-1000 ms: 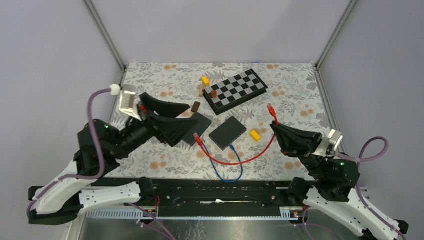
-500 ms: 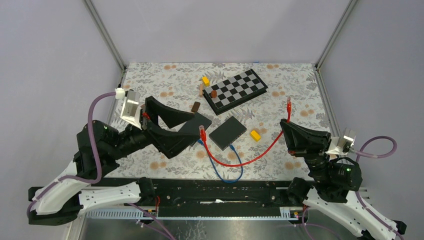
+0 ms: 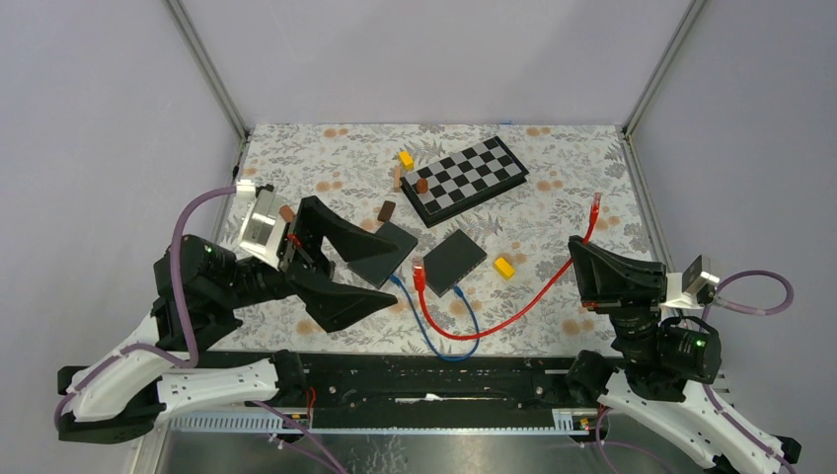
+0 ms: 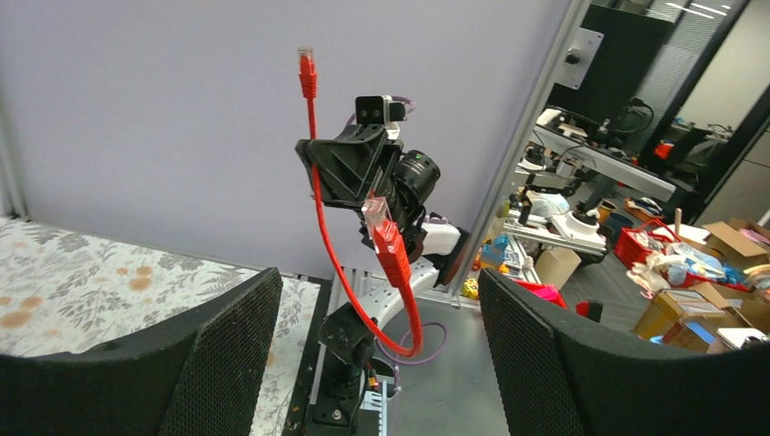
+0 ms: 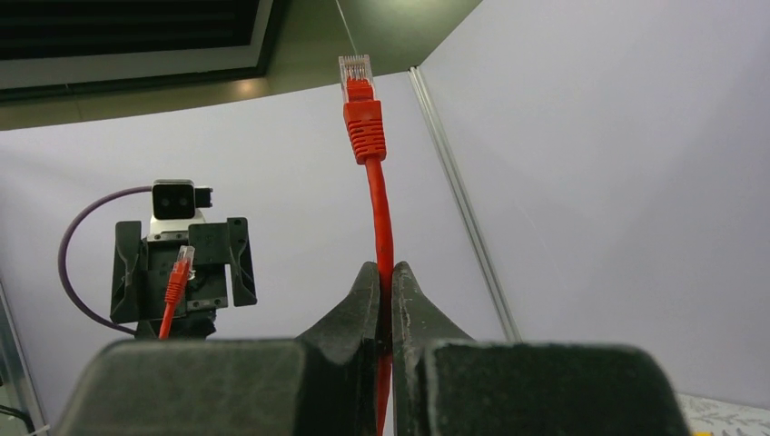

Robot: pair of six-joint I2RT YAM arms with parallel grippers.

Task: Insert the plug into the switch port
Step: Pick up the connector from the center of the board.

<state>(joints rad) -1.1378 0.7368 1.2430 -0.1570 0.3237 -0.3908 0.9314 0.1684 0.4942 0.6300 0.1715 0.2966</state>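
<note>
Cable (image 5: 383, 227) pinched in R jaws, plug (image 5: 361, 104) up at 12.
L jaws wide, empty; 2nd plug (image 3: 418, 274) at their 3 o'clock.

The right gripper (image 3: 575, 247) has risen and drawn back toward the near right corner, carrying the red cable (image 3: 503, 308), so the upper plug (image 3: 595, 204) now stands farther right. The cable's free plug (image 3: 418, 274) has been dragged right, away from the left black box (image 3: 390, 247). The left gripper (image 3: 383, 262) has moved toward the near side, uncovering more of that box.
</note>
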